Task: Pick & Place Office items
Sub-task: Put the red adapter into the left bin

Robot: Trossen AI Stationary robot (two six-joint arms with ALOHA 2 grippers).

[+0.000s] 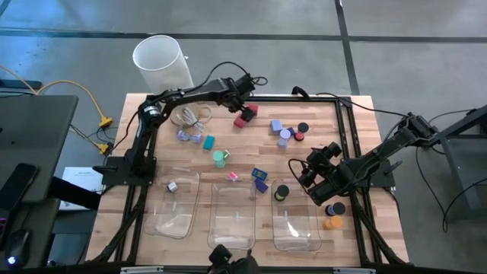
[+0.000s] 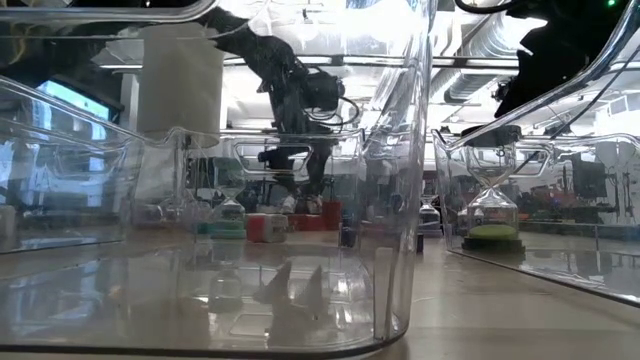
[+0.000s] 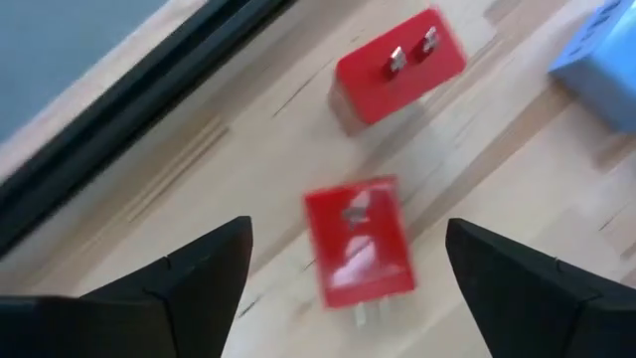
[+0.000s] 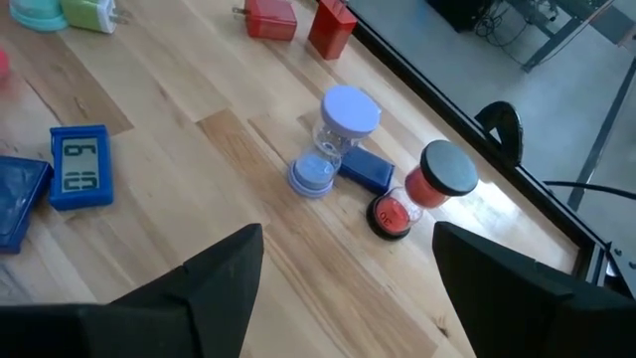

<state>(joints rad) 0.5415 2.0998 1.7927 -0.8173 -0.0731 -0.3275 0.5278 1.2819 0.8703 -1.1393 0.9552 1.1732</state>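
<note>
While left fingers [image 3: 343,288] gape, red plug [image 3: 360,249] lies between (untouched)

Two plug blocks [image 1: 245,116] lie near the table's [image 1: 358,137] far edge.

- pale butcher-block wooden table top [image 1: 228,141]: smooth, satin sheen
- three clear plastic trays [image 1: 232,215]: glossy, see-through
- red plastic plug cubes [image 3: 361,242]: glossy, shiny metal prongs
- left gripper [image 3: 348,288] fingers [image 3: 204,273]: matt black plastic
- tall white cylinder [image 1: 161,62]: matt
</note>
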